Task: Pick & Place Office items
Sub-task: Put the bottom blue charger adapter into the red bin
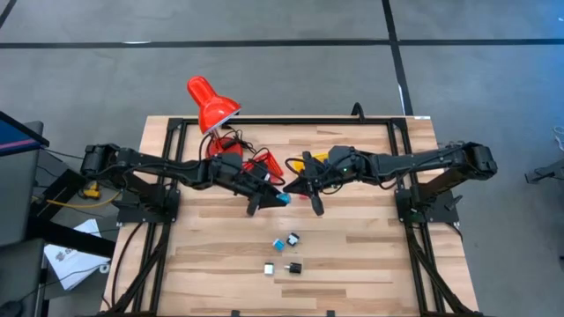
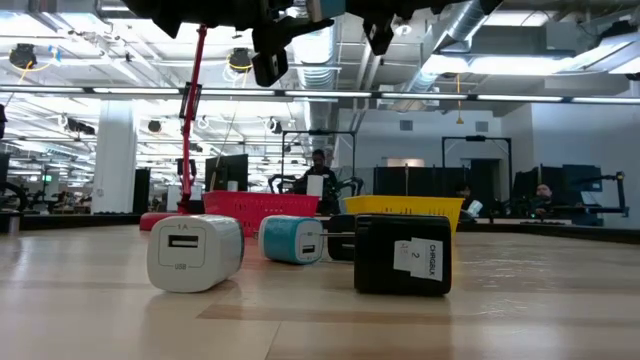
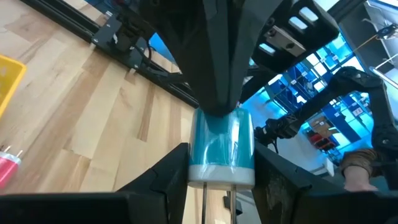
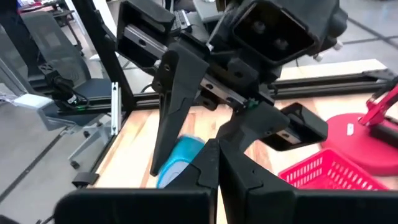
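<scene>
Chargers lie nearest on the wooden table: a white plug block, a cyan one, a black one. Above mid-table, the left gripper clamps a cyan adapter; the right gripper is closed, empty. Beyond stand red and yellow baskets, then an office with seated people.

Overhead, table-level and two wrist views

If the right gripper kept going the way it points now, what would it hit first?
Most likely the left gripper and the cyan charger it holds: the right gripper, fingers shut, points straight at them from close by. Depth is hard to judge, so it might pass just beside them.
</scene>
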Action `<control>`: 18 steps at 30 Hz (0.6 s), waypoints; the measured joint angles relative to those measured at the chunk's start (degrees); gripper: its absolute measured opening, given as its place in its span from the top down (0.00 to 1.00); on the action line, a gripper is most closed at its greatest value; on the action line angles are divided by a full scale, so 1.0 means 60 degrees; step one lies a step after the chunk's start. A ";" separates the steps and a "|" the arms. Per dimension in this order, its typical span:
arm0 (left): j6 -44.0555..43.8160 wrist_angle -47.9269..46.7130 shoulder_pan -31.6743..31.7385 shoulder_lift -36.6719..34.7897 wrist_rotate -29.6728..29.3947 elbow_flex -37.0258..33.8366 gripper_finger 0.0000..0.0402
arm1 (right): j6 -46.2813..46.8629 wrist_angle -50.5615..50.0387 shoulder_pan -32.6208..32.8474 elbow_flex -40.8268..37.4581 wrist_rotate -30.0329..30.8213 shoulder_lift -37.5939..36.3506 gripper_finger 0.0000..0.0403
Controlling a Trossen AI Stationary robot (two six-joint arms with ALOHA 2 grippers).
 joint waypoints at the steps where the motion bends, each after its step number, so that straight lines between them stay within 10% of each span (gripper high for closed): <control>1: 0.0000 -0.0014 0.0000 0.0000 0.0007 -0.0003 0.66 | 0.0039 -0.0044 0.0000 -0.0001 -0.0073 0.0000 1.00; 18: 0.0040 -0.0004 -0.0018 0.0000 0.0095 -0.0011 0.64 | 0.0135 -0.0298 0.0389 0.0003 -0.0226 0.0000 1.00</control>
